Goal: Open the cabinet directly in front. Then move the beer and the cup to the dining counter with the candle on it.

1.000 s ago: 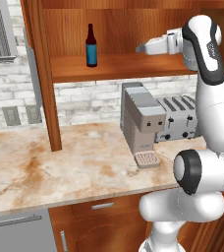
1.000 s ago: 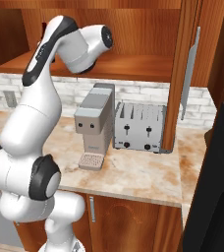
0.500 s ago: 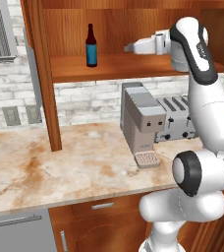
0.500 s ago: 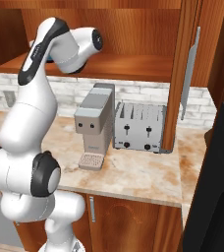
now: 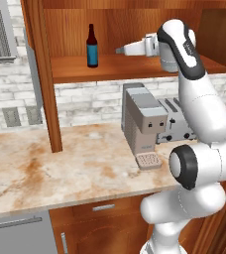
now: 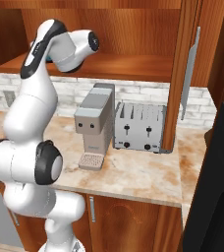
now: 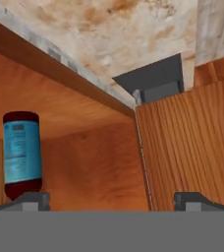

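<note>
Left base view has the tool point(image 5: 120, 50) inside the open cabinet point(image 5: 40, 74), pointing toward 9 o'clock, holding nothing; its opening can't be told. The beer point(image 5: 91, 46) stands upright on the shelf point(image 5: 135, 69) just beyond, at 9 o'clock, long axis vertical.

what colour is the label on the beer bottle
Blue, on the dark brown glass of the beer. The hand view shows it best, close up.

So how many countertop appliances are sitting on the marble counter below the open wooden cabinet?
2: a grey boxy coffee machine with a drip grille, and a silver slotted toaster right beside it, next to the cabinet door. The white robot arm may hide others.
</note>
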You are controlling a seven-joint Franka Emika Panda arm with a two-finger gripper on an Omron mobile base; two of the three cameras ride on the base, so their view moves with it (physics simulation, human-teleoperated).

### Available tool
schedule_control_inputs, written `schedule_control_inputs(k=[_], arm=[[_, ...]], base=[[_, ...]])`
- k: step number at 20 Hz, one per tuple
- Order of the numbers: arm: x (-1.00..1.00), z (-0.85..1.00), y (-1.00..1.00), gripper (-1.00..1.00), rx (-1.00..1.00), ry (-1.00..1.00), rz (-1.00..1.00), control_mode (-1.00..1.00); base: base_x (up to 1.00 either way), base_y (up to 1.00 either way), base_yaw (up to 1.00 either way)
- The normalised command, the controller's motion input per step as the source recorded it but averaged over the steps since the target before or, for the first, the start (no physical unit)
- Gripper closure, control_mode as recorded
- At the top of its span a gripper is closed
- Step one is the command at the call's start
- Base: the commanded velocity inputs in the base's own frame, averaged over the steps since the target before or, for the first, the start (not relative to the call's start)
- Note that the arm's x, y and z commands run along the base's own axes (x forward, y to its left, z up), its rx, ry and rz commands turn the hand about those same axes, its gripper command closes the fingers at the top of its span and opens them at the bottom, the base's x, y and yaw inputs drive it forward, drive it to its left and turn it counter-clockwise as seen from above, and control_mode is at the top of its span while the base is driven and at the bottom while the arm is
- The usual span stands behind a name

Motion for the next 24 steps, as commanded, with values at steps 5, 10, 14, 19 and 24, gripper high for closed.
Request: schedule_control_inputs(k=[5,10,14,19,24], arm=[[0.36,0.00,0.00,-1.00,0.00,0.16,0.00,-1.00],[0.35,0.02,0.00,-1.00,0.00,0.17,0.00,-1.00],[0.12,0.05,0.00,-1.00,0.00,0.08,0.00,-1.00],[0.07,0.02,0.00,-1.00,0.00,0.05,0.01,-1.00],[0.01,0.05,0.01,-1.00,0.03,0.01,0.06,-1.00]], base=[[0.00,0.00,0.00],[0.00,0.00,0.00],[0.00,0.00,0.00],[0.00,0.00,0.00],[0.00,0.00,0.00]])
